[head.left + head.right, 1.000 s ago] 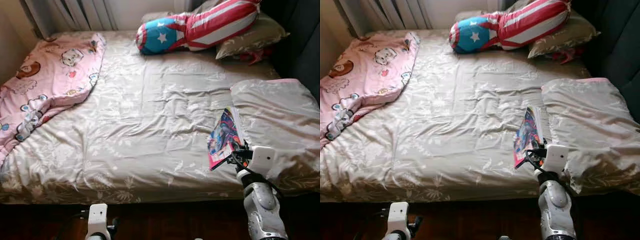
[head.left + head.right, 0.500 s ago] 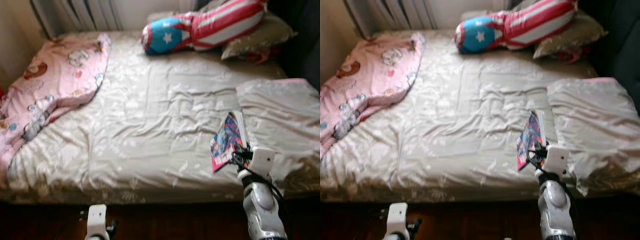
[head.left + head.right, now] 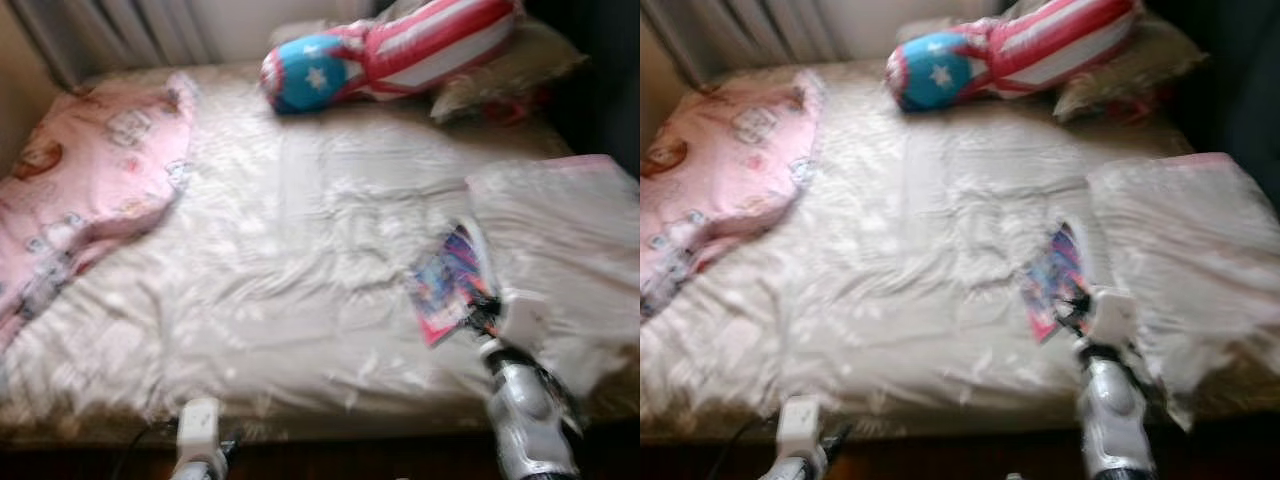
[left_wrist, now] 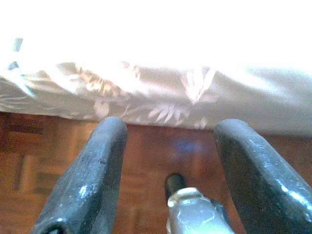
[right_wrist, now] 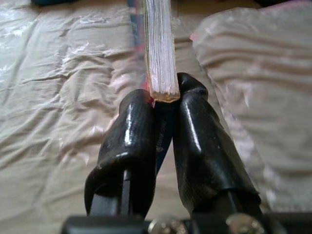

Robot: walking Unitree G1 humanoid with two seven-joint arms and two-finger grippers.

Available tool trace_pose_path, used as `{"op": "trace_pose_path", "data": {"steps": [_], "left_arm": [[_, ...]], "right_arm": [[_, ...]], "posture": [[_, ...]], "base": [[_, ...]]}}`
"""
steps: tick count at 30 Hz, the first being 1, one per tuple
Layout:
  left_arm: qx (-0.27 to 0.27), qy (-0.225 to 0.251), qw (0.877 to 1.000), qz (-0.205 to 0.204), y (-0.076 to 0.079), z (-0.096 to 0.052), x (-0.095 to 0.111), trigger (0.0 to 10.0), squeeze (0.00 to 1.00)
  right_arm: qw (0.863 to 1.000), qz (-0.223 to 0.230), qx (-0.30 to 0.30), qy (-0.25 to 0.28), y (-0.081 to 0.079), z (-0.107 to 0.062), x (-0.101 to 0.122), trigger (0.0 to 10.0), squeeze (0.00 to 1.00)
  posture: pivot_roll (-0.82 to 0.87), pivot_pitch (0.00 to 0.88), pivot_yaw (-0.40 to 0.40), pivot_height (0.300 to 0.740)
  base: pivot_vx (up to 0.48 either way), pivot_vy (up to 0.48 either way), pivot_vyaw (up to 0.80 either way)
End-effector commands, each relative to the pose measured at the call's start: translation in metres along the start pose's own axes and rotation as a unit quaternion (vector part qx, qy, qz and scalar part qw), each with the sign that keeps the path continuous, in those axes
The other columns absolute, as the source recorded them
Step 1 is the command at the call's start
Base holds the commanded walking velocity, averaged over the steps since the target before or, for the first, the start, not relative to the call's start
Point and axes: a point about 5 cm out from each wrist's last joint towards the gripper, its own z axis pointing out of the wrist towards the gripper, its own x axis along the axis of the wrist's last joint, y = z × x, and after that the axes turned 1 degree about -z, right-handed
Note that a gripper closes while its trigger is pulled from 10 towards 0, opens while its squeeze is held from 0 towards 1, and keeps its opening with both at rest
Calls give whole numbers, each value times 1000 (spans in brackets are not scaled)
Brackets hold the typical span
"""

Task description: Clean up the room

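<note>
Gripping a colourful book (image 3: 448, 282) by its lower corner, right gripper (image 5: 165, 100) has both black fingers (image 5: 130, 131) clamped on the page block, seen edge-on in the right wrist view. Book sits tilted at the right side of the bed (image 3: 300, 260), near the front edge, just beside a folded beige duvet (image 3: 565, 235) with leaf print. Silver right arm (image 3: 525, 420) rises from below to the book. Left gripper (image 4: 168, 170) hangs low by the bed's front edge over wooden parquet floor (image 4: 44, 161), fingers spread apart, nothing between them. Pink cartoon-print blanket (image 3: 80, 190) lies crumpled on the bed's left side. Star-and-stripes long bolster pillow (image 3: 385, 50) lies at the head of the bed, leaning against a beige pillow (image 3: 510, 70). Head views are motion-blurred.
</note>
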Motion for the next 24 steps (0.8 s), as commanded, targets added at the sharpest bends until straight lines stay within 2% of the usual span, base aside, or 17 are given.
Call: {"op": "trace_pose_path", "data": {"steps": [1,9,12,18,19,21,24], "left_arm": [[29,-30,999,-13,-18,-7,-17,10000,0],[10,20,1000,-13,-11,0,7,10000,0],[5,63,998,-15,-9,4,24,10000,0],[4,139,990,-31,-8,5,51,10000,0],[4,139,990,-31,-8,5,51,10000,0],[-3,177,984,-32,-7,4,64,10000,0],[-1,194,980,-32,-8,3,70,10000,0]], "right_arm": [[999,5,30,25,-18,4,10,10000,0],[998,5,52,23,-24,3,8,10000,0],[997,8,72,26,-30,3,10,10000,0],[995,12,93,35,-37,3,15,10000,0],[995,12,93,35,-37,3,15,10000,0],[994,13,94,47,-37,3,18,10000,0],[995,6,92,45,-37,3,18,10000,0]], "posture": [[-136,168,42,740],[-136,172,44,740],[-139,174,44,740],[-144,173,45,740],[-144,173,45,740],[-144,172,46,740],[-144,173,45,740]], "base": [[0,0,0],[0,0,0],[0,0,0],[0,0,0],[0,0,0],[0,0,0],[0,0,0]]}}
